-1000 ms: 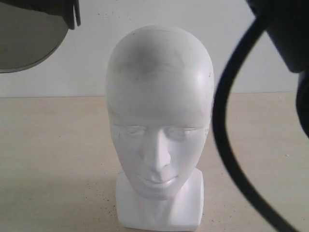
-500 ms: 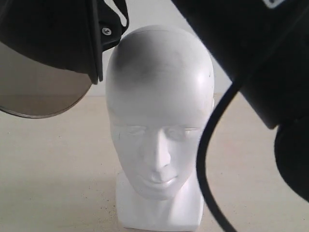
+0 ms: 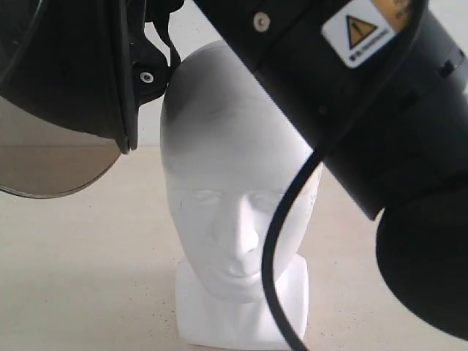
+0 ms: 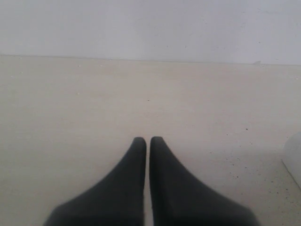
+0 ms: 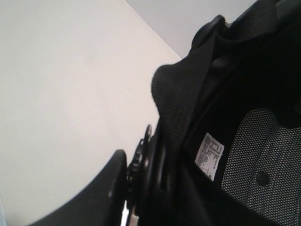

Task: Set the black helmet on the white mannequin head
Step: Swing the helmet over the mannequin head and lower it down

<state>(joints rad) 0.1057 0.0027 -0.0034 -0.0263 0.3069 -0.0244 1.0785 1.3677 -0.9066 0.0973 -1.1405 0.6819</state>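
Now the black helmet (image 3: 66, 66) has dropped in close, its rim level with the crown of the white mannequin head (image 3: 219, 190) but still off to one side, not seated. My right gripper (image 5: 134, 188) is clamped half-wide on the helmet's rim; my left gripper (image 4: 148, 141) is closed on nothing, low over the bench (image 3: 73, 278). The right arm (image 3: 351, 95) and its cable (image 3: 274, 248) have swung across the edge of the face, blocking part of my view of the head, which stands upright on the bench.

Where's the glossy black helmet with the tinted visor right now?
Exterior view, upper left: the glossy black helmet hangs in the air beside the crown of the matte white mannequin head, not on it yet.
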